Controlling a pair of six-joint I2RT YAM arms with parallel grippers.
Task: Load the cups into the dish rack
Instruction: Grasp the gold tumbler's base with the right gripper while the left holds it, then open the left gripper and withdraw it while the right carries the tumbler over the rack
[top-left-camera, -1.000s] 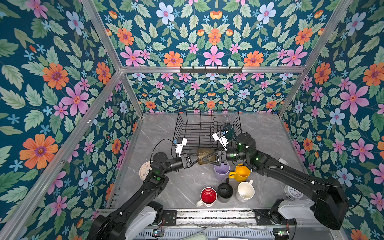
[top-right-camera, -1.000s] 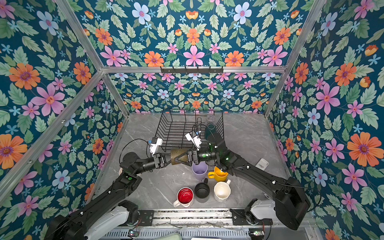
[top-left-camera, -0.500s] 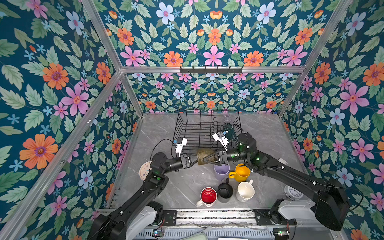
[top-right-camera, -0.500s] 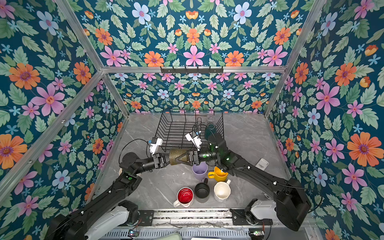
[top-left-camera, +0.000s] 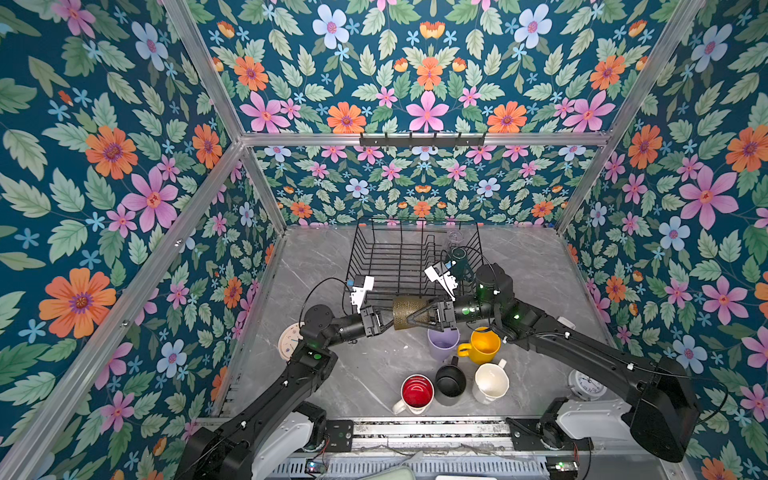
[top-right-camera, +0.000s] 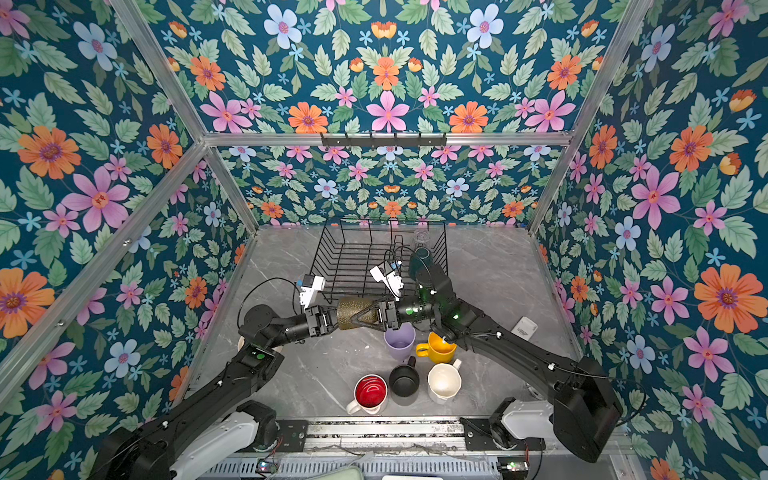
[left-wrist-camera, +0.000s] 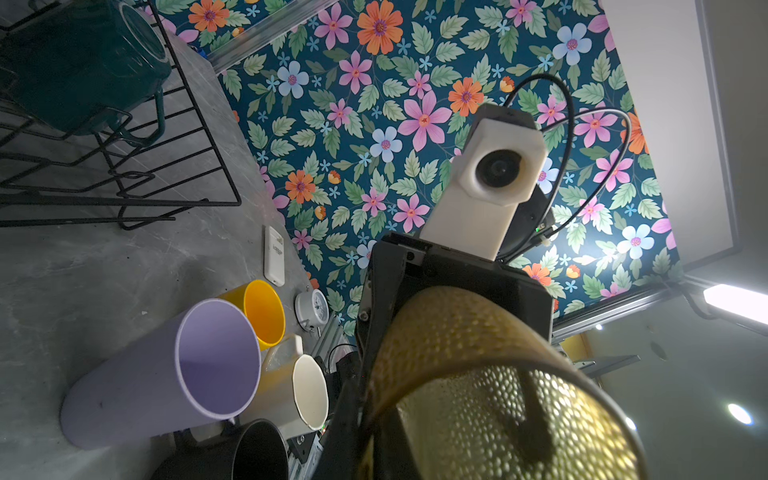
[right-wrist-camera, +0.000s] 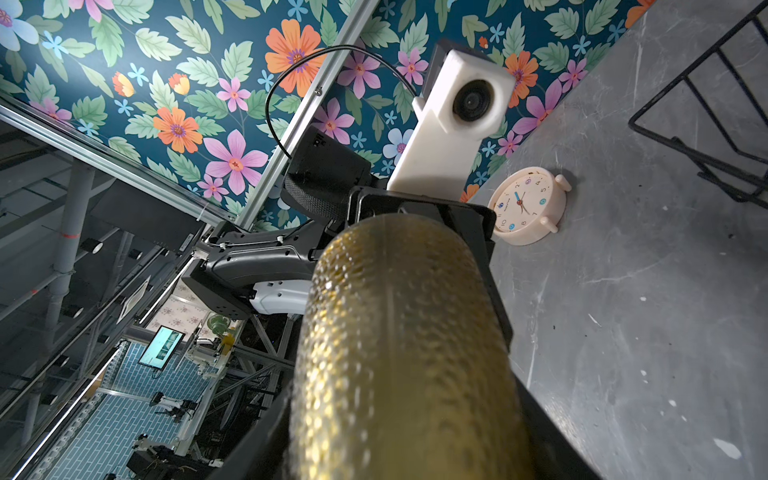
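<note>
— What's the biggest thing in there?
— The grey counter. On it is the black wire rack, just beyond both grippers.

— And the grippers themselves?
— They meet tip to tip in front of the rack's near edge. The left gripper is clenched on the mouth end of the olive tumbler. In its wrist view one finger shows dark through the glass. The right gripper comes in from the opposite side. Its fingers press on both flanks of the tumbler, grasping the base end.

— So the tumbler is off the counter?
— Yes, it lies sideways in the air between the two.

— The other cups?
— The green mug and the clear glass sit in the rack, beyond the right gripper. The lilac tumbler stands right under that gripper, with the yellow mug beside it. Nearer us than both grippers stand the cream mug, the red-lined mug and the black mug.

— Anything smaller?
— A clock lies behind the left gripper, by its arm. Another clock is well behind the right gripper.
</note>
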